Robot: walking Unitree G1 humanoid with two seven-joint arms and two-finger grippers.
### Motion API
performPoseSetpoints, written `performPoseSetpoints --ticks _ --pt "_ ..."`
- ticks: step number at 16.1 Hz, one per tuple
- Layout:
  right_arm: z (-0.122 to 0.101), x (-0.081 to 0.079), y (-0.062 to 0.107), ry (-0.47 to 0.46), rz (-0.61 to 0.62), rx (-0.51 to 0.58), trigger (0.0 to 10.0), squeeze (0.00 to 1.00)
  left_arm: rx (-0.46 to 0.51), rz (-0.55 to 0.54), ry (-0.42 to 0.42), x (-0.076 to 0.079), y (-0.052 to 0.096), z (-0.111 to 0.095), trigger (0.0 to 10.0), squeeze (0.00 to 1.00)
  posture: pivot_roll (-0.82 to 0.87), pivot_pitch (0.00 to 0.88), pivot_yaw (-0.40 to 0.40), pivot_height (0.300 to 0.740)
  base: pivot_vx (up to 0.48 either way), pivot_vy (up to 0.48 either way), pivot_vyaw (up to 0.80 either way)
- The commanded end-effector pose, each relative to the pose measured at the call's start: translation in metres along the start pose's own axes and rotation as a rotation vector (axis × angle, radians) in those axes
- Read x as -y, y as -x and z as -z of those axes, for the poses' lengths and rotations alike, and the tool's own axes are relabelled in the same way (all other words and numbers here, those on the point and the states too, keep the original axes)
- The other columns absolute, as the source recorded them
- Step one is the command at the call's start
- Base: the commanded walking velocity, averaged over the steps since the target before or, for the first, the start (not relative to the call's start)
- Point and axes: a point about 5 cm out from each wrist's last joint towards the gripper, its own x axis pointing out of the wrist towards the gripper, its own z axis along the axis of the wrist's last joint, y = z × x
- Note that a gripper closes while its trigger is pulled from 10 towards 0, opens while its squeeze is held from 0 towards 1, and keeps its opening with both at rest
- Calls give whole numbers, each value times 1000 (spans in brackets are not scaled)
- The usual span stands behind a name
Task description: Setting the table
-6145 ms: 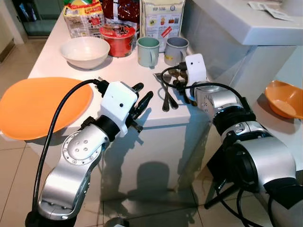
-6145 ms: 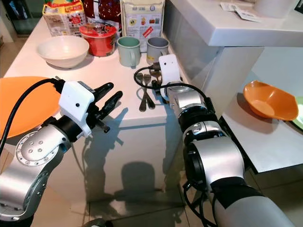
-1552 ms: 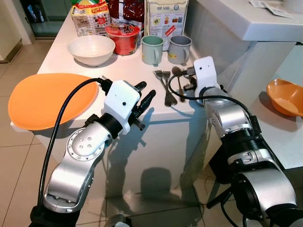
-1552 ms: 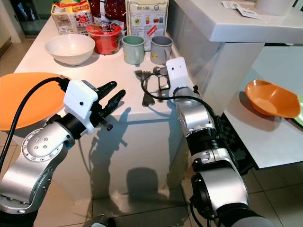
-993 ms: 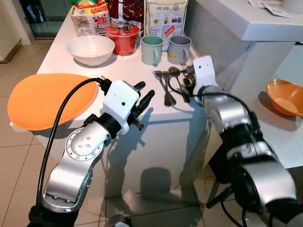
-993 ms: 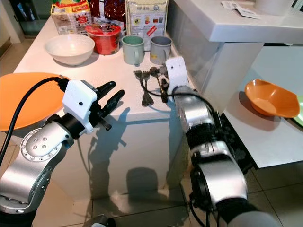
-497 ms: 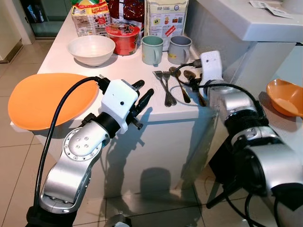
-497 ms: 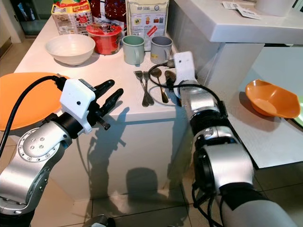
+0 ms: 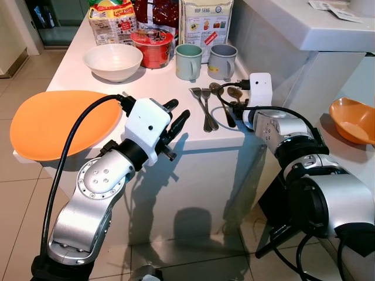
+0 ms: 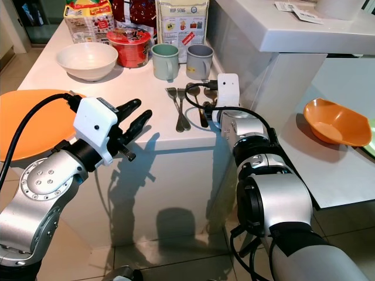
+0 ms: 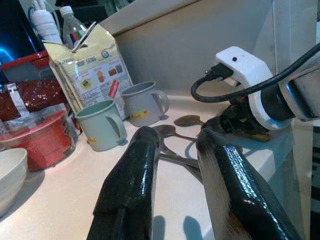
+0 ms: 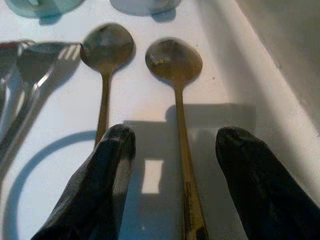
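Right claw (image 12: 172, 185) hangs released astride a spoon (image 12: 177, 100) near the mugs (image 9: 187, 61); left claw (image 9: 176, 120) hovers parted.

Dull metal spoons (image 12: 175, 90), glossy white counter (image 12: 150, 125)

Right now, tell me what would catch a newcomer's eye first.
The big orange plate overhanging the counter's near left corner stands out. Next, the right gripper, fingers open, straddles one spoon by the wall, beside the other spoon and forks. The left gripper hovers open off the counter's front edge.
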Motion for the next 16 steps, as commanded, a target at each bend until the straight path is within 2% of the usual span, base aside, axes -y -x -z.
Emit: performPoseSetpoints --ticks 1,2,3,5,8,16 --pt "-5 0 0 -18 4 4 10000 0 6 16 2 2 2 -2 10000 0 93 24 -37 740 0 0 0" --pt "-3 1 0 -35 5 -9 9373 0 6 15 3 2 2 -2 10000 0 93 24 -38 740 0 0 0" --pt "1 4 0 -57 12 -25 3176 0 5 15 3 2 1 -3 10000 0 93 24 -40 740 0 0 0" --pt "6 4 0 -103 3 -44 0 0 4 15 4 2 1 -2 10000 0 93 23 -40 740 0 0 0" --pt "13 4 -1 -162 -9 -73 0 0 5 16 3 2 1 -3 10000 0 93 23 -40 740 0 0 0" --pt "18 4 -1 -143 -12 -96 0 0 3 22 2 2 1 -2 10000 0 93 20 -36 740 0 0 0"
